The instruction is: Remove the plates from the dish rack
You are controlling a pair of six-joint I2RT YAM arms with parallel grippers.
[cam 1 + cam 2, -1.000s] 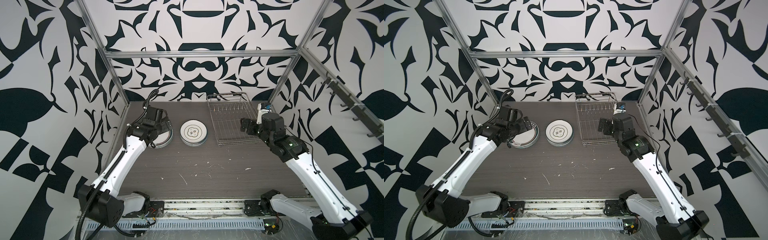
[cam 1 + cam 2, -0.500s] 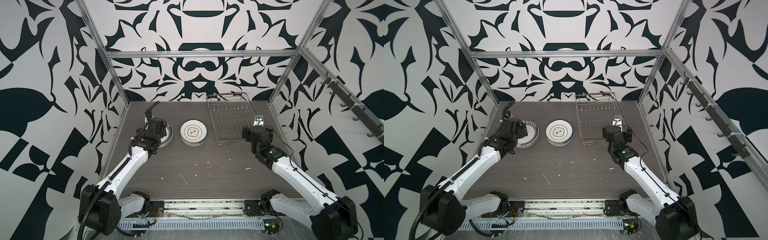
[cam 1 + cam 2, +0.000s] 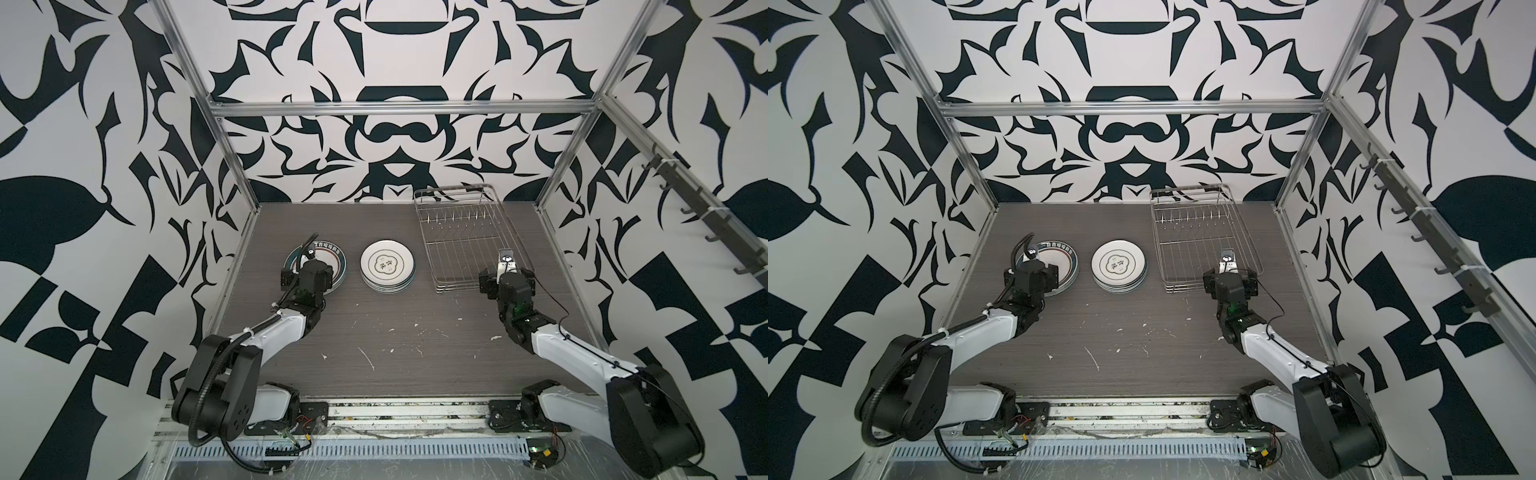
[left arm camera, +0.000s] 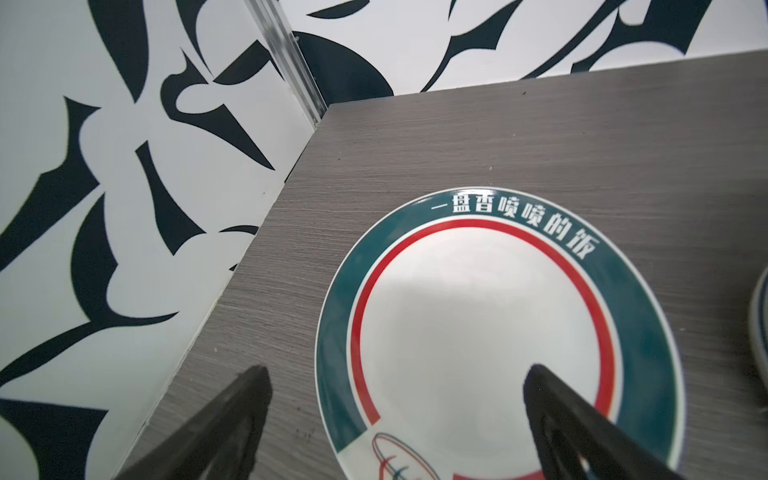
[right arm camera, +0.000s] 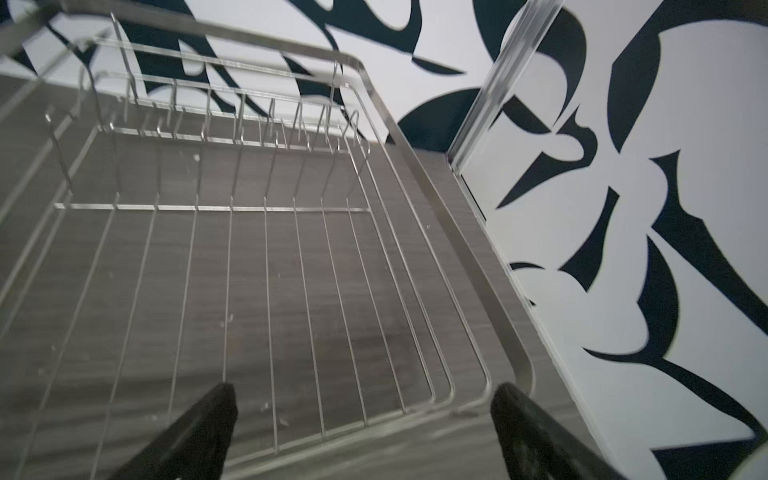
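The dish rack (image 3: 455, 191) (image 3: 1187, 191) (image 5: 266, 208) stands at the back right with nothing in it. The plates lie in two stacks on the table. Large teal-rimmed plates (image 3: 334, 259) (image 3: 1067, 262) (image 4: 478, 324) are at the left. Small plates with a dark cloud emblem (image 3: 387, 264) (image 3: 1119, 263) are in the middle. My left gripper (image 3: 311, 266) (image 3: 1032, 266) (image 4: 397, 370) hovers open over the near edge of the large stack, holding nothing. Over the rack's near right corner my right gripper (image 3: 505, 270) (image 3: 1227, 270) (image 5: 365, 386) is open and empty.
The grey wood-grain table (image 3: 415, 345) carries white flecks and scratches near its front. Patterned walls with aluminium posts (image 3: 232, 166) close in on three sides. The right wall (image 5: 623, 249) runs close beside the rack. The small stack's edge (image 4: 760, 320) shows beside the large plates.
Both arms have drawn back toward the front and dropped lower. The left gripper slid to the large stack's near edge. The right gripper moved from beside the rack to its near right corner.
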